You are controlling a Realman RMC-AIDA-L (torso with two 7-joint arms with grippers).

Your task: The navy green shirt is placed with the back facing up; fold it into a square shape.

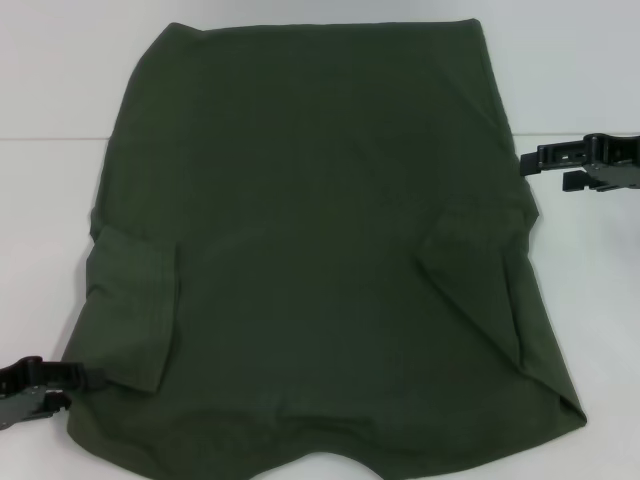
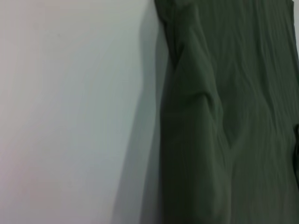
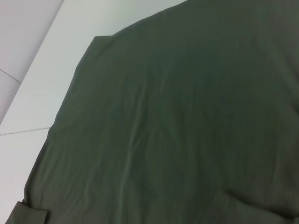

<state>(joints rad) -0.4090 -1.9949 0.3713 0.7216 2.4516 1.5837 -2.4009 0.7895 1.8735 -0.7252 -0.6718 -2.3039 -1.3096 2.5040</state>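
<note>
Navy green shirt lies flat on white tabletop, back up, both sleeves tucked in. Left gripper at near-left edge, right gripper hovering by right edge; fingers' state: both open. Next fold: grab shoulder corners evenly, keep edges aligned.

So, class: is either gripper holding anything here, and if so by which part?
The left gripper meets the navy green shirt at its near left edge; the right gripper hovers by its right edge. The right one holds nothing; whether the left one has a grip cannot be told.
</note>
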